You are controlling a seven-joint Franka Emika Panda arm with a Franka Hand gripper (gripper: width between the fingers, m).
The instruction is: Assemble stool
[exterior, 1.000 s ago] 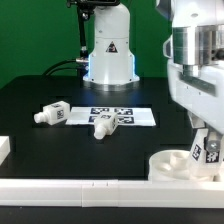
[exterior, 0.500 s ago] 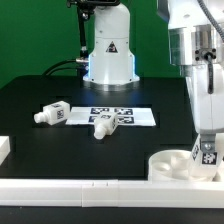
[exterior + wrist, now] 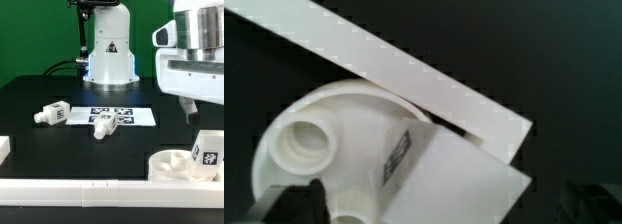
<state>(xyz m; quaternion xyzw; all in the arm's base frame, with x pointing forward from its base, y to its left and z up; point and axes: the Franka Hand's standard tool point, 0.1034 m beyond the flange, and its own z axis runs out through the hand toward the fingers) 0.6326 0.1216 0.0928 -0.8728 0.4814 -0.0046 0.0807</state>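
The round white seat [image 3: 168, 163] lies at the exterior view's right, against the front rail. A white leg [image 3: 207, 153] with a black-and-white tag stands upright on it. My gripper [image 3: 205, 112] hangs above that leg, apart from it, with its jaws spread. In the wrist view the leg [image 3: 464, 180] shows close up between the dark fingertips [image 3: 287, 202], over the seat [image 3: 335, 108]. Two more tagged legs lie on the table: one [image 3: 50, 114] at the left and one [image 3: 103, 124] on the edge of the marker board.
The marker board [image 3: 125, 116] lies flat mid-table. A long white rail [image 3: 80, 190] runs along the front edge and also shows in the wrist view [image 3: 393, 68]. A white block [image 3: 4, 148] sits at the left edge. The robot base [image 3: 108, 50] stands behind.
My gripper was down around the leg on the seat. It has let go and risen straight up; the leg stays standing on the seat.
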